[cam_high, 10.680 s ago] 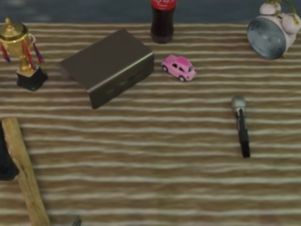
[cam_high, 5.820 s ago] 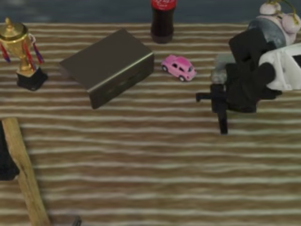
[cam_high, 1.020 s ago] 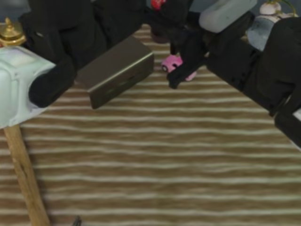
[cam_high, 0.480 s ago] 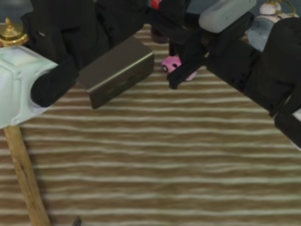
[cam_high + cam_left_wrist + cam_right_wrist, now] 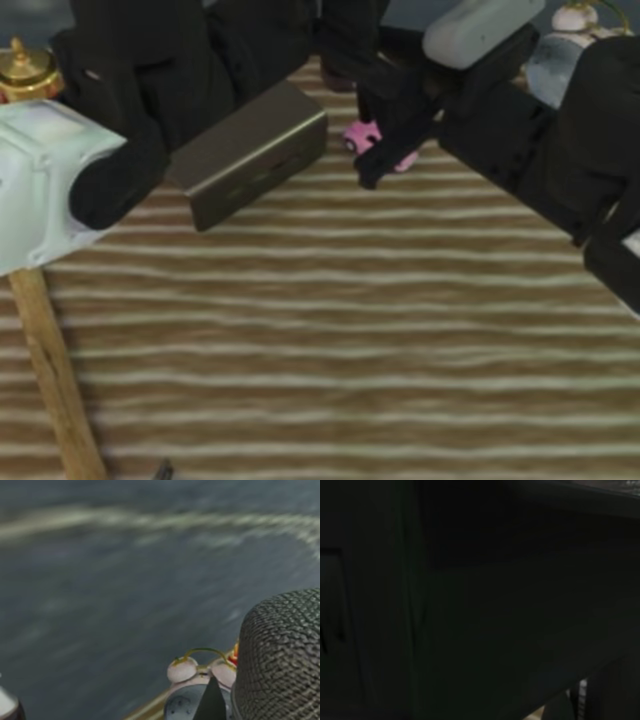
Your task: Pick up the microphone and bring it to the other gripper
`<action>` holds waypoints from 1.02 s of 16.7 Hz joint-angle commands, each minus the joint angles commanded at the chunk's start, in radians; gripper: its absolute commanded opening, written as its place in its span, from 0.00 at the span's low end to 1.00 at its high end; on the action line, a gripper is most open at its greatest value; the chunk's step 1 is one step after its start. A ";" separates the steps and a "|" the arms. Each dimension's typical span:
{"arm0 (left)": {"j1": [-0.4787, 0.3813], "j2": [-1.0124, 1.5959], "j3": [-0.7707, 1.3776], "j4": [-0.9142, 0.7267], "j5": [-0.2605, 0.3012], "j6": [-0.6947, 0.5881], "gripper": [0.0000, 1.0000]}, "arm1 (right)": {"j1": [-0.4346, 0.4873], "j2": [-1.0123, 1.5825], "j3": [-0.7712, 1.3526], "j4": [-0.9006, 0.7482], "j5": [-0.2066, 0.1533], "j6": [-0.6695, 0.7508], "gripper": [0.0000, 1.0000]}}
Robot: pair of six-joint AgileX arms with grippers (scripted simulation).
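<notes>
1. Top view: both arms meet over the table's far edge. The left arm (image 5: 60, 180) enters from the left, the right arm (image 5: 540, 150) from the right. A dark handle-like stick (image 5: 385, 145) slants beside the pink toy car (image 5: 362, 133). A brown box (image 5: 250, 155), a wooden hammer handle (image 5: 45, 370) and a gold trophy (image 5: 25, 70) also show. Neither pincer's state can be told.
2. Left wrist view: the microphone (image 5: 282, 655) mesh head is very close to the camera, with an alarm clock (image 5: 192, 690) beyond it.
3. Right wrist view: dark.
</notes>
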 joint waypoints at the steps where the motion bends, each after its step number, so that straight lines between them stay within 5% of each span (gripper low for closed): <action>1: 0.000 0.000 0.000 0.000 0.000 0.000 0.00 | 0.000 0.000 0.000 0.000 0.000 0.000 0.00; 9: 0.000 0.000 0.000 0.000 0.000 0.000 0.00 | 0.000 0.000 0.000 0.000 0.000 0.000 0.00; 17: 0.000 0.000 0.000 0.000 0.000 0.000 0.00 | 0.000 0.000 0.000 0.000 0.000 0.000 0.60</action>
